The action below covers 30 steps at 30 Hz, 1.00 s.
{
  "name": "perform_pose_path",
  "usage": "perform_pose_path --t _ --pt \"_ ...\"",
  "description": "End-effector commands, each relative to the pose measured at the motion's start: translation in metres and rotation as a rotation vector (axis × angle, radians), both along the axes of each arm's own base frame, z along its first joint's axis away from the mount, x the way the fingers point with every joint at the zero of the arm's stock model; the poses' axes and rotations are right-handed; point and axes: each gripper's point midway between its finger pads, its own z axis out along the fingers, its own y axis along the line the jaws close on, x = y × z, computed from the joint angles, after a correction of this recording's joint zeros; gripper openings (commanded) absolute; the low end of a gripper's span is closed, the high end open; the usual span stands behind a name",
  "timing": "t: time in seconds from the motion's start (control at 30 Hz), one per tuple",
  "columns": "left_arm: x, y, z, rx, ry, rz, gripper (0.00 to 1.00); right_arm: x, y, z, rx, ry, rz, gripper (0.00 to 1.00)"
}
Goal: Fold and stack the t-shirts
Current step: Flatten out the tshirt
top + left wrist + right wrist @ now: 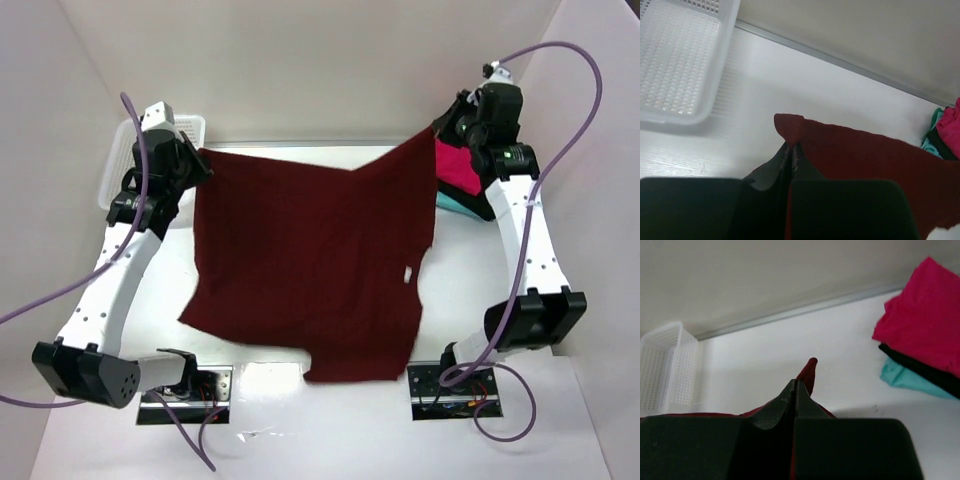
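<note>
Holding: both my jaws are pinched tight on the maroon t-shirt [310,260], one far corner each, with nothing else in either.
Near hem: the shirt's near end lies on the table [470,290] just ahead of my bases, uneven, with one flap reaching toward the right base.
Body: the cloth spreads between my two arms, mostly flat, its far right corner lifted higher than its far left.
Left gripper [791,147]: closed on a small peak of cloth; little fabric shows past the tips, so I judge the bite thin.
Right gripper [795,385]: closed on a narrow red tip of cloth, raised above the table.
Step, as I judge it: spreading the shirt flat before the first fold.
How to do it well: bring both corners level and draw them apart until the far edge is taut. Then lay the cloth down from near to far so no crease is trapped. Both arms should move at one pace, since a jerk could pull the thin left bite free.
Right side: the folded pink-red t-shirt [925,315] sits on a black t-shirt [920,367] and a teal t-shirt [905,377], just beside my right wrist; a wide swing could knock them.
Far left: the white basket [680,75] stands beyond my left gripper, apart from the cloth.
</note>
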Motion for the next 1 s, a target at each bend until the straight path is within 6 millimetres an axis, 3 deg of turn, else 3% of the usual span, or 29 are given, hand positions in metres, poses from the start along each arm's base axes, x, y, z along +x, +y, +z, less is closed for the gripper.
perform_pose_path --t 0.0,0.03,0.13,0.17,0.2,0.3,0.4,0.43,0.47,0.53,0.63,0.7,0.83,0.9,0.97 --pt "0.013 0.016 0.092 0.001 -0.259 0.059 0.00 0.001 0.004 0.116 -0.032 -0.310 0.019 0.00" --pt "0.012 0.016 0.097 0.001 -0.265 0.059 0.00 -0.007 0.002 0.134 -0.033 -0.337 0.011 0.00" --pt "0.000 0.015 0.115 0.001 -0.300 0.039 0.00 -0.029 0.004 0.160 -0.029 -0.395 0.016 0.00" --pt "-0.014 0.014 0.129 0.002 -0.331 0.027 0.00 -0.060 0.007 0.185 -0.024 -0.461 0.036 0.00" --pt "-0.024 0.014 0.139 -0.002 -0.358 0.018 0.00 -0.067 0.007 0.188 -0.024 -0.470 0.041 0.00" --pt "-0.065 0.013 0.157 -0.012 -0.401 -0.018 0.00 -0.114 0.013 0.195 -0.020 -0.502 0.089 0.00" --pt "-0.138 0.016 0.171 -0.024 -0.484 -0.046 0.00 -0.172 0.015 0.184 -0.002 -0.515 0.115 0.00" --pt "-0.156 0.018 0.173 -0.027 -0.512 -0.048 0.00 -0.190 0.014 0.183 0.006 -0.527 0.116 0.00" --pt "-0.171 0.019 0.172 -0.036 -0.529 -0.047 0.00 -0.224 0.011 0.193 0.009 -0.581 0.108 0.00" --pt "-0.207 0.023 0.169 -0.048 -0.562 -0.047 0.00 -0.272 0.006 0.195 0.009 -0.615 0.092 0.00" --pt "-0.256 0.029 0.165 -0.056 -0.607 -0.046 0.00 -0.324 0.003 0.193 0.023 -0.660 0.092 0.00" --pt "-0.278 0.033 0.167 -0.060 -0.647 -0.038 0.00 -0.336 0.003 0.187 0.032 -0.656 0.092 0.00" --pt "-0.313 0.038 0.179 -0.088 -0.722 -0.029 0.00 -0.375 -0.003 0.206 0.026 -0.738 0.070 0.00" --pt "-0.318 0.040 0.183 -0.102 -0.735 -0.025 0.00 -0.379 -0.004 0.214 0.023 -0.750 0.065 0.00" --pt "-0.321 0.043 0.189 -0.126 -0.760 -0.010 0.00 -0.369 -0.003 0.220 0.022 -0.743 0.076 0.00"
